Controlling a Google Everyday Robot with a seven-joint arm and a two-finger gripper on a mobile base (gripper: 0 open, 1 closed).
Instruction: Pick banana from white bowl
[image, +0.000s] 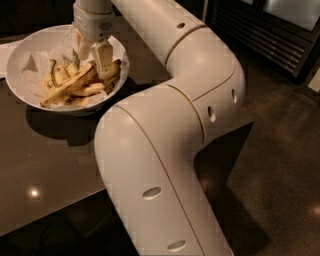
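We see the tool (94, 65) down inside the white bowl (20, 62), at ten o'clock on the tabletop (50, 165), right over the banana (70, 89). We cannot tell whether it grips the fruit.

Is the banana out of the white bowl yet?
No, the banana lies inside the white bowl, with the gripper down at its right end.

**Claw** (94, 57): low inside the white bowl (20, 55), in its right half.
- Under it: banana (70, 86) and a bunch of shorter bananas (59, 75), crowding the bowl floor.
- To its left: bananas and crinkled paper (34, 62), with open room above.
- Around it: the sloping bowl wall bars any level approach.
- To its right and nearer the camera: the robot's own arm (165, 125) blocks passage.
- Left of the arm, beyond the bowl rim: dark surface (50, 165), unobstructed.
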